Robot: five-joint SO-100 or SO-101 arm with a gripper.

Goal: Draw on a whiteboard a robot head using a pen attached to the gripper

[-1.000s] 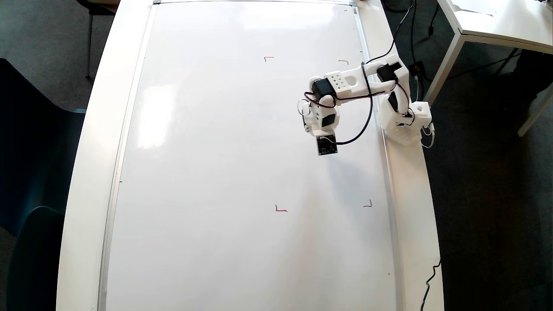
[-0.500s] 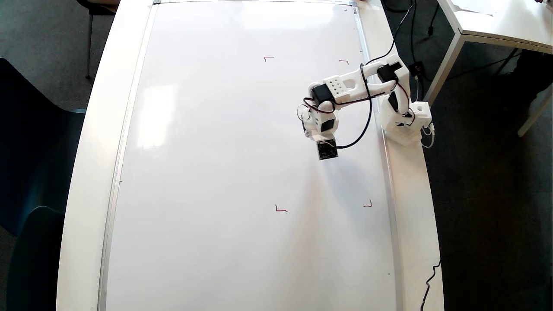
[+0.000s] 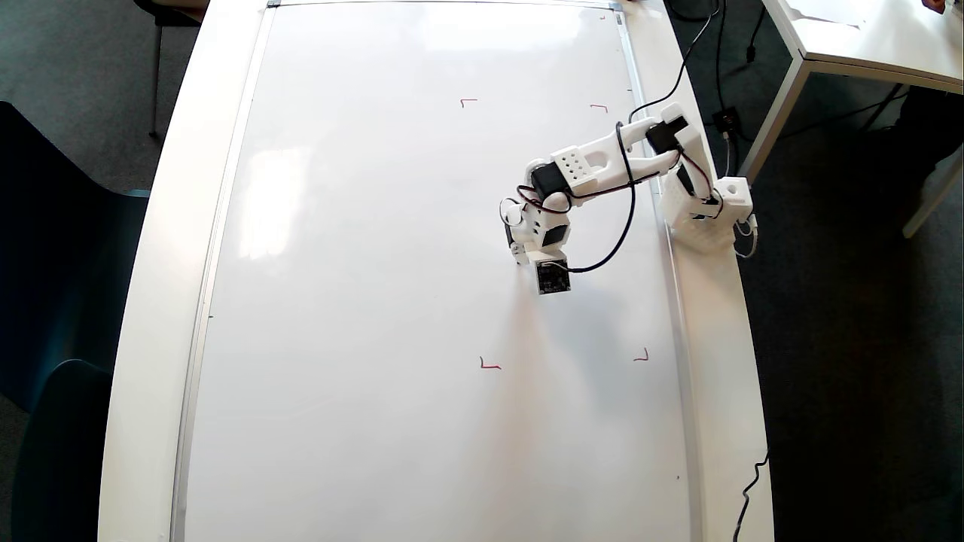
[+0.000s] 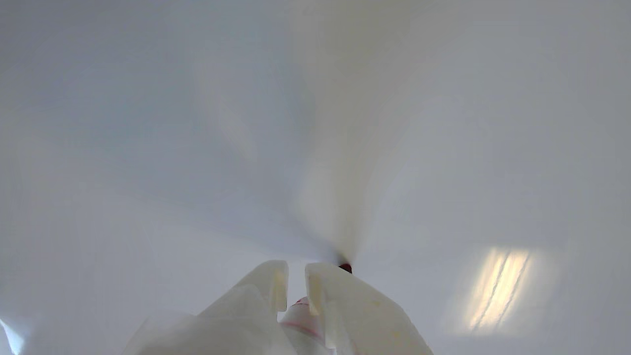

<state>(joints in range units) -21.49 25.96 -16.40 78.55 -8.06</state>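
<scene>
Pincer [image 4: 296, 278] clamped on pen [image 4: 306, 315], red tip at whiteboard [image 3: 376, 301]. No head lines yet. Advice: light even pressure, start inside corner marks [image 3: 489, 365].

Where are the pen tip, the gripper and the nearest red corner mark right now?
pen [image 4: 346, 267], wrist view, on its red tip peeking past the fingers.
gripper [image 4: 296, 276], wrist view, midway between its white fingertips.
red corner mark [image 3: 489, 365], overhead view, on the lower-left mark's stroke on the whiteboard [image 3: 361, 263].

No text, label, brand or number can be read. The whiteboard [image 3: 376, 226] carries only four small red corner marks around the gripper [image 3: 520, 252].
</scene>
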